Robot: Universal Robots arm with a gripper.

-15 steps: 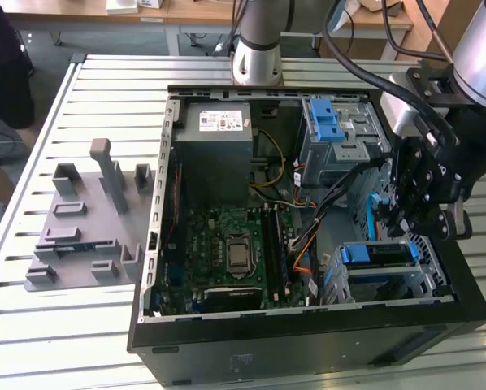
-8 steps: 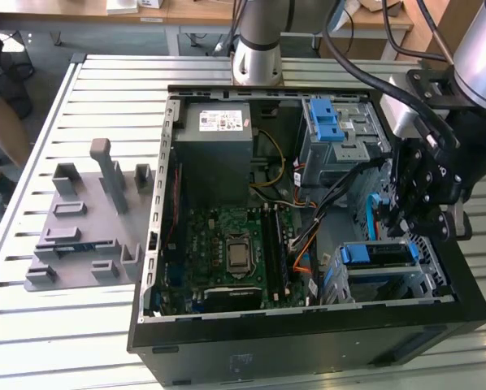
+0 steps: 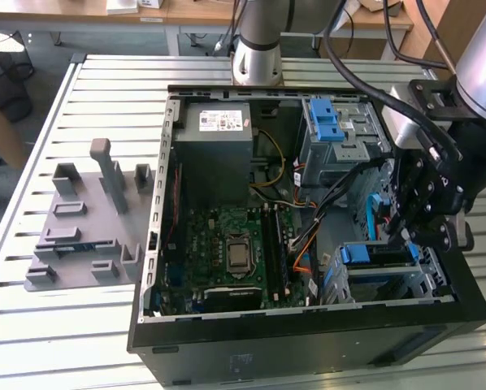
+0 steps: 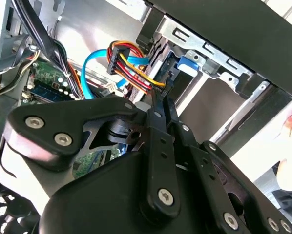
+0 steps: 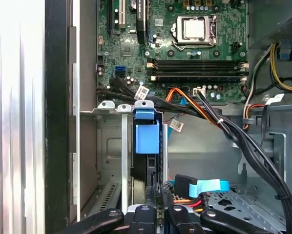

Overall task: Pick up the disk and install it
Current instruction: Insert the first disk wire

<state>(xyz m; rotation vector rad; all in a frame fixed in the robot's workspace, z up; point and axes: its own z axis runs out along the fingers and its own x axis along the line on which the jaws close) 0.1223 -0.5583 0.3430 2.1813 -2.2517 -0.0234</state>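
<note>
Black linkage gripper (image 3: 401,231), fingers drawn together, is lowered beside the blue-railed black disk (image 5: 147,141), seated upright in the grey metal drive cage (image 5: 109,146)

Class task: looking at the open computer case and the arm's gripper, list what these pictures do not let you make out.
- The disk: in the first wrist view it stands edge-on in the drive cage, label hidden.
- The gripper: in the exterior view, fingertips are hidden by its own body.
- The motherboard: exterior view, markings too small.

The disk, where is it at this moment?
The disk stands on edge in the drive cage at the case's front corner, directly under the hand, near the motherboard.
</note>
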